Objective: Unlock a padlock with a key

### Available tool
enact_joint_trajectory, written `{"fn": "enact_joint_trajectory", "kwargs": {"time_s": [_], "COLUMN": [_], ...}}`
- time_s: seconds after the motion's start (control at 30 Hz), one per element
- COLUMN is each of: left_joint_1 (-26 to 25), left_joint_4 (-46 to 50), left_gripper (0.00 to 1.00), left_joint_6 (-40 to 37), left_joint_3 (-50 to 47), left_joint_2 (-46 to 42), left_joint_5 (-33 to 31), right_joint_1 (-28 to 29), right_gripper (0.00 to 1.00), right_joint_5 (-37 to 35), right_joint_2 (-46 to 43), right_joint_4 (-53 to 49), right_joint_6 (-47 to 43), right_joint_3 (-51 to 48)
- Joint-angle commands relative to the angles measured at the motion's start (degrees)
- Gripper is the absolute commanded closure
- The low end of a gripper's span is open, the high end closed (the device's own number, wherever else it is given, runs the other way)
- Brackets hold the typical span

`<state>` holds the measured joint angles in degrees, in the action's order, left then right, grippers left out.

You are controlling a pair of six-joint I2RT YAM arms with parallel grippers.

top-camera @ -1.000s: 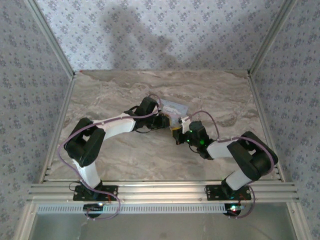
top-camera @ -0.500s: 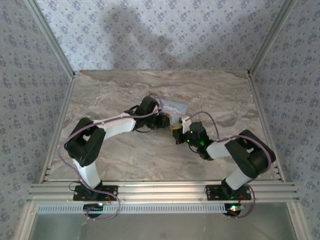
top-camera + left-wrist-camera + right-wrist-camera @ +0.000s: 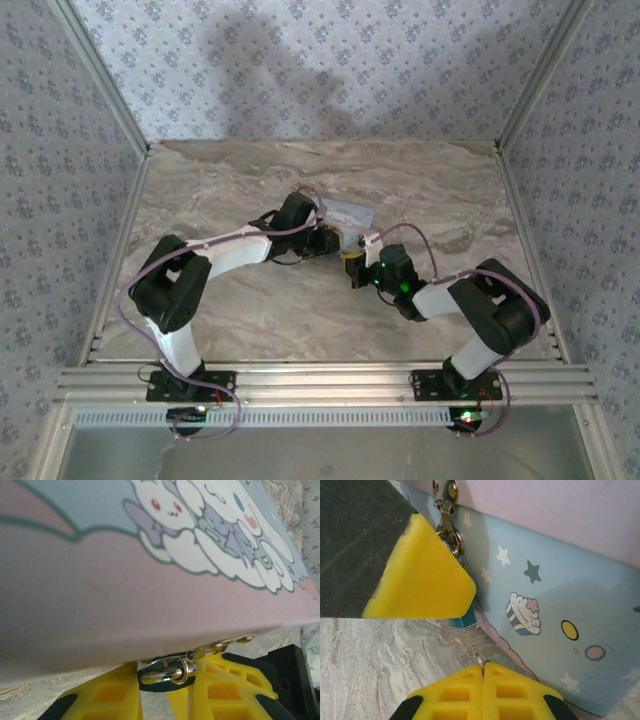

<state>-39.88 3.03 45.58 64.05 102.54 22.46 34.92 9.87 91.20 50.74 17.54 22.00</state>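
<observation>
The tiny padlock (image 3: 165, 672) hangs from the hasp at the front of the tin, its silvery shackle and dark blue body caught between my left gripper's (image 3: 167, 681) yellow fingers, which are shut on it. In the right wrist view a corner of the blue padlock body (image 3: 468, 617) peeks out under a left finger (image 3: 420, 575). My right gripper (image 3: 483, 666) is shut on the key (image 3: 478, 656), a thin silver sliver sticking out of the fingertips toward the padlock, a short gap away. From above, both grippers, left (image 3: 340, 243) and right (image 3: 352, 272), meet at the tin's near side.
The light-blue cartoon tin (image 3: 348, 213) stands mid-table, its lid (image 3: 150, 555) looming over the left gripper and its side wall (image 3: 560, 605) right beside the right gripper. The metal hasp (image 3: 447, 495) hangs at the lid's edge. Marbled table (image 3: 250, 310) stretches around.
The right gripper has stayed in place. The left arm and the tin have stayed put.
</observation>
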Motion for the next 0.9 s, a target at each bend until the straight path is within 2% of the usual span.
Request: {"fn": "enact_joint_trajectory", "kwargs": {"time_s": [0.0,0.57,0.87], "left_joint_1": [-1.62,-1.96,-2.07], "left_joint_4": [-0.30,-0.30,-0.04], "left_gripper": [0.80,0.80,0.80], "left_joint_6": [-0.28,-0.11,-0.29], "left_joint_3": [1.98,2.26,2.44], "left_joint_2": [0.82,1.52,1.48], "left_joint_5": [2.24,1.80,1.89], "right_joint_1": [-0.11,-0.70,-3.52], "right_gripper": [1.00,1.00,1.00], "right_joint_5": [0.94,3.59,4.50], "right_joint_2": [0.23,1.66,2.31], "right_joint_4": [5.98,6.81,8.82], "right_joint_6": [0.29,1.44,2.58], "right_joint_3": [2.21,4.19,3.48]}}
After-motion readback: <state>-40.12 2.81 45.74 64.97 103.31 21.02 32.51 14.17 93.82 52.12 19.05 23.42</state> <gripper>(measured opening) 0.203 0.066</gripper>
